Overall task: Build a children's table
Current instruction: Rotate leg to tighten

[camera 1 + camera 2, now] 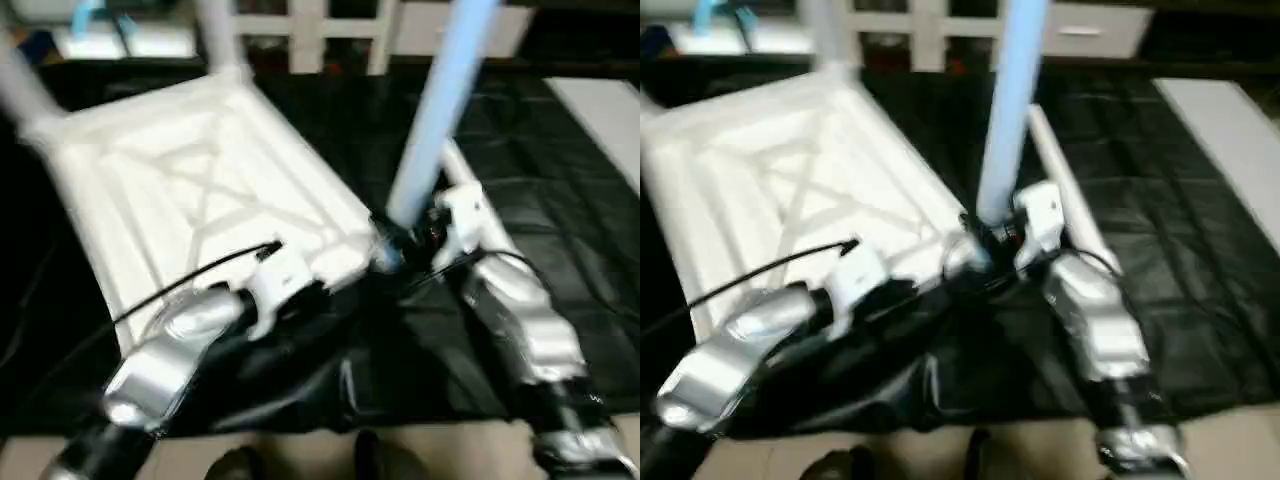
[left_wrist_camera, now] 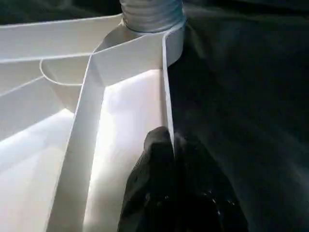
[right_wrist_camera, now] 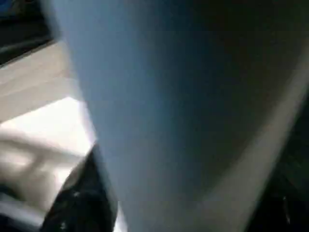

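The left pincer (image 2: 171, 159) clamps the tabletop (image 1: 200, 190) rim; the right pincer (image 1: 405, 240) grips the leg (image 1: 435, 110) at the near corner socket; next, screw it in.

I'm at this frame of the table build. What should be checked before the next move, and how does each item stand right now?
1. Tabletop lies ribbed side up on the black cloth: ok.
2. Left end effector is shut on the tabletop's rim: ok.
3. Upright leg stands at the near corner socket, with the right end effector at its base: ok.
4. That leg is fully seated in the socket: cannot tell.
5. Right end effector has a firm hold on the leg: cannot tell.
6. Spare leg lies on the cloth beside the tabletop: ok.
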Motion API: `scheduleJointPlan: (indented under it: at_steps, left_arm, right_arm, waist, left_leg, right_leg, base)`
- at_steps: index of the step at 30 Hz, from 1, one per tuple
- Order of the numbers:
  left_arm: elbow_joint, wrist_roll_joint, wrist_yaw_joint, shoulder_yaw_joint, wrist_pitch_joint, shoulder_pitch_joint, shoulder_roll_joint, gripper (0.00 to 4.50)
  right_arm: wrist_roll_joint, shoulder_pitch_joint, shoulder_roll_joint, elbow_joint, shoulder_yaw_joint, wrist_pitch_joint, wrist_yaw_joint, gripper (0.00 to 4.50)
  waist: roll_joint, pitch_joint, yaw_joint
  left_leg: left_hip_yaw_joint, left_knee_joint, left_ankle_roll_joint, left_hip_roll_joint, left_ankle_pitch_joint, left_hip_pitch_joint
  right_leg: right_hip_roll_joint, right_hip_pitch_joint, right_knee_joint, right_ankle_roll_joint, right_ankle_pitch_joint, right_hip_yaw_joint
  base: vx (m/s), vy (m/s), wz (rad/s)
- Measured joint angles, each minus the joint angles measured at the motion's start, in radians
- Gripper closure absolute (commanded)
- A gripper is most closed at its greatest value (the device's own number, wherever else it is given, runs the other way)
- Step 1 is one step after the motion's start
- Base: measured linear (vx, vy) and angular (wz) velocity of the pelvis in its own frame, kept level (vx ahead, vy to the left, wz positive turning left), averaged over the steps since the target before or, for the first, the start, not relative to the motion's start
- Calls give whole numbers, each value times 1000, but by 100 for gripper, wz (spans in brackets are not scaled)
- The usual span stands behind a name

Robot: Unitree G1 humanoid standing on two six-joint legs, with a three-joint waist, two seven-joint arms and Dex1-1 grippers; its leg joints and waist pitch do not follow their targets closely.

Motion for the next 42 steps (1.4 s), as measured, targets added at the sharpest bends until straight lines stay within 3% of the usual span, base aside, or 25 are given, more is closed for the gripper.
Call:
scheduleJointPlan:
  at_steps: [2,6,10,12,16,19,22,25,28,30,33,38,40,42]
  left_arm:
    - [-13,-23,-27,6,-4,14,18,450]
    - [-33,-52,-46,13,-18,34,38,450]
    - [-28,-54,-50,15,-37,36,44,450]
    - [-23,-54,-53,16,-40,38,44,450]
    - [-20,-54,-60,16,-39,39,45,450]
    - [-20,-56,-59,17,-39,40,49,450]
    - [-18,-47,-32,23,-16,33,40,450]
    - [2,-16,35,22,45,-6,-21,450]
    - [55,49,188,2,193,-90,-193,450]
    - [93,76,284,-18,259,-128,-292,450]
    - [134,90,327,-36,277,-151,-339,450]
    - [117,93,291,-40,242,-143,-292,450]
    - [75,79,226,-41,182,-104,-215,450]
    - [28,39,128,-22,110,-53,-120,450]
  right_arm:
    - [10,16,-58,-34,8,1,76,151]
    - [52,37,-104,-58,-10,11,171,177]
    - [70,44,-106,-59,-13,12,200,190]
    - [76,52,-109,-61,-13,13,201,226]
    - [79,63,-110,-69,-12,14,201,251]
    - [72,63,-95,-72,-12,20,185,253]
    - [46,61,-33,-73,-15,31,79,255]
    - [6,31,69,-50,-31,58,-117,255]
    - [-63,-34,248,30,-95,66,-445,255]
    - [-85,-83,310,97,-124,51,-600,255]
    - [-113,-114,344,175,-127,2,-677,255]
    - [-134,-119,299,204,-102,-58,-546,255]
    - [-108,-84,229,156,-79,-57,-405,199]
    - [-46,-46,154,91,-55,-18,-248,178]
  waist:
    - [0,0,7]
    - [1,-1,14]
    - [1,-1,15]
    - [0,0,15]
    - [0,0,13]
    - [-1,-1,11]
    - [-4,-2,1]
    - [-6,-3,-17]
    - [-8,-6,-21]
    - [-14,-9,-21]
    - [-21,-15,-22]
    - [-20,-16,-32]
    - [-21,-16,-35]
    - [-18,-15,-33]
  left_leg:
    - [13,0,0,7,0,4]
    - [16,-3,4,8,1,3]
    - [18,-1,5,7,-1,3]
    - [18,3,5,7,-1,4]
    - [18,6,-1,7,-3,4]
    - [19,6,-1,6,-3,4]
    - [19,6,-1,7,-3,6]
    - [18,6,-4,7,-1,6]
    - [17,7,-7,5,0,9]
    - [15,7,-7,4,0,9]
    - [7,5,-7,3,0,10]
    - [-1,1,-6,-4,0,2]
    - [-1,1,-6,-5,0,0]
    - [0,1,-6,-6,0,1]
  right_leg:
    - [1,0,8,7,-5,6]
    - [3,-5,10,6,-14,9]
    - [3,-8,18,0,-19,12]
    - [3,-8,21,1,-19,13]
    - [3,-6,22,2,-20,15]
    - [3,-6,22,2,-20,17]
    - [3,-5,23,2,-20,17]
    - [3,-6,23,6,-23,17]
    - [3,-2,22,9,-24,18]
    - [2,-1,19,14,-28,17]
    - [5,3,6,15,-28,13]
    - [4,3,-9,14,-28,13]
    - [4,1,-9,13,-21,14]
    - [2,0,-8,14,-2,15]
  base:
    - [104,-32,10]
    - [52,-6,-2]
    - [0,0,0]
    - [0,0,0]
    - [0,0,0]
    - [0,0,0]
    - [0,0,0]
    - [0,0,0]
    - [-18,2,1]
    - [-52,8,2]
    - [0,0,0]
    - [0,0,0]
    - [0,0,0]
    - [29,-8,1]
